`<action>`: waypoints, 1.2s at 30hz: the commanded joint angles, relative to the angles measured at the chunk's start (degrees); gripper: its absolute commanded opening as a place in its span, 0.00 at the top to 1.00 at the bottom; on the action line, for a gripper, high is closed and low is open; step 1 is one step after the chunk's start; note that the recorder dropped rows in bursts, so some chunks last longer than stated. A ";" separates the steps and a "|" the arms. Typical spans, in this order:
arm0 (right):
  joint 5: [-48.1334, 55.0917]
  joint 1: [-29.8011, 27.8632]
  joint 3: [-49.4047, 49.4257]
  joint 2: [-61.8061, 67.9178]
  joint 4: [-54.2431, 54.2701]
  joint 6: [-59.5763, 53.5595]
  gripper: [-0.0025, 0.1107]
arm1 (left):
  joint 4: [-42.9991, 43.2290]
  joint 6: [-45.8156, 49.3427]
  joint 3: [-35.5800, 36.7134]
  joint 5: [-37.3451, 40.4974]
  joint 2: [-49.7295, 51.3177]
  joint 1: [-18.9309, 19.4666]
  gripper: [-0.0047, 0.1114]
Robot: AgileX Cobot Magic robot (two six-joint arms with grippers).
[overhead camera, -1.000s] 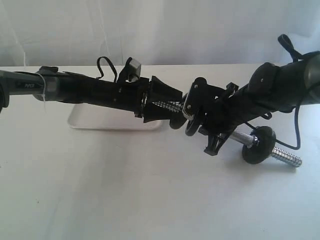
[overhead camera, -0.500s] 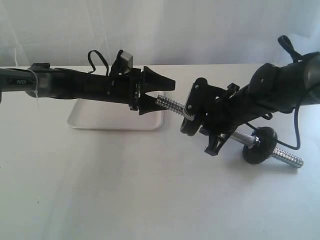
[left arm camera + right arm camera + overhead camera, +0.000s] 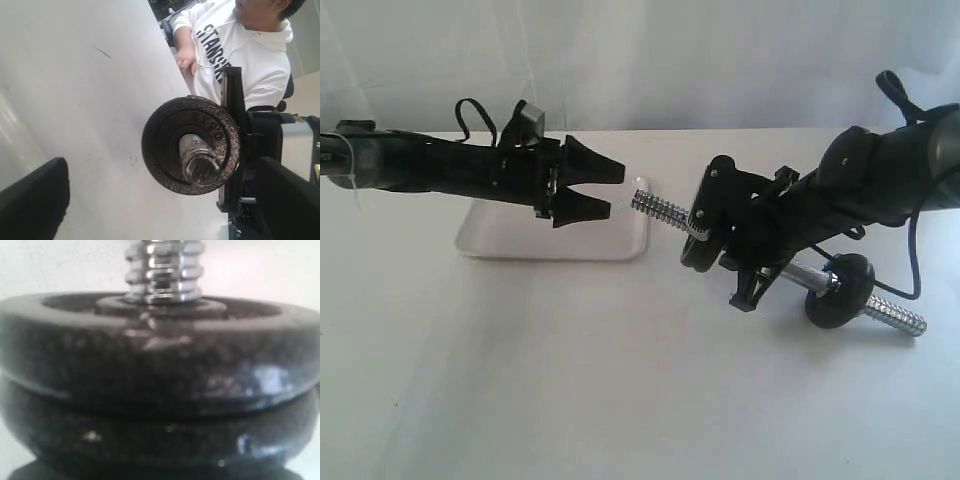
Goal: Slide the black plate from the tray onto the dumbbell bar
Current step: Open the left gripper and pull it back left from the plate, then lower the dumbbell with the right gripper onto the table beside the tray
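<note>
The dumbbell bar [image 3: 658, 210] is held tilted above the table, with my right gripper [image 3: 750, 265] shut near its left end. The black plate [image 3: 697, 247] sits on the bar's threaded left end, pushed up against a second black disc. In the left wrist view, the black plate [image 3: 167, 145] faces me with the threaded bar end [image 3: 200, 160] poking through its hole. The right wrist view shows the black plate [image 3: 160, 345] stacked on the other disc [image 3: 160, 440]. My left gripper [image 3: 605, 190] hangs open and empty over the tray [image 3: 550, 255], a short gap left of the bar's tip.
Another black disc [image 3: 840, 290] rests on the table at the bar's right end, with a threaded tip [image 3: 898, 317] beyond it. A cable [image 3: 910, 260] loops behind the right arm. A person in a white hoodie [image 3: 240, 45] sits beyond the table.
My left gripper has drawn back to the left, off the bar's threaded end, with its jaws open. The black plate stays on the bar by the right gripper, which has not moved.
</note>
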 commanded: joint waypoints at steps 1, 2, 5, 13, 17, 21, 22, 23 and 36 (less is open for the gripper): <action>-6.37 -0.22 -1.87 -3.14 1.30 -0.21 0.98 | 1.41 -0.76 -0.14 5.72 -0.59 2.46 0.31; -6.24 -0.22 -1.87 -3.14 1.30 -0.21 0.98 | 1.41 -1.29 -0.14 5.72 -0.59 2.86 0.41; -6.14 -0.22 -1.87 -3.14 1.30 -0.21 0.98 | 1.41 -2.50 -0.14 5.72 -0.59 5.03 0.88; -4.45 -0.22 -1.87 -3.14 1.30 -1.61 0.98 | 12.07 -2.22 -0.14 5.72 -4.35 6.89 0.96; -3.35 0.54 -1.87 -3.14 1.71 -1.70 0.98 | 18.33 -4.26 -0.04 2.21 -7.85 6.89 0.96; -5.03 2.98 -1.87 -2.03 1.71 -6.22 0.98 | 20.33 -7.31 -0.04 1.03 -10.02 6.78 0.96; -5.58 3.53 -1.87 -1.37 1.71 -6.25 0.98 | 20.98 -7.58 -0.04 0.95 -10.24 6.78 0.96; -5.89 3.85 -1.87 -0.52 1.34 -6.46 0.98 | 20.98 -7.86 -0.04 1.34 -10.49 6.78 0.96; -6.32 5.57 -1.87 2.41 1.31 -10.29 0.98 | 20.48 -7.88 -0.04 3.14 -10.77 6.78 0.96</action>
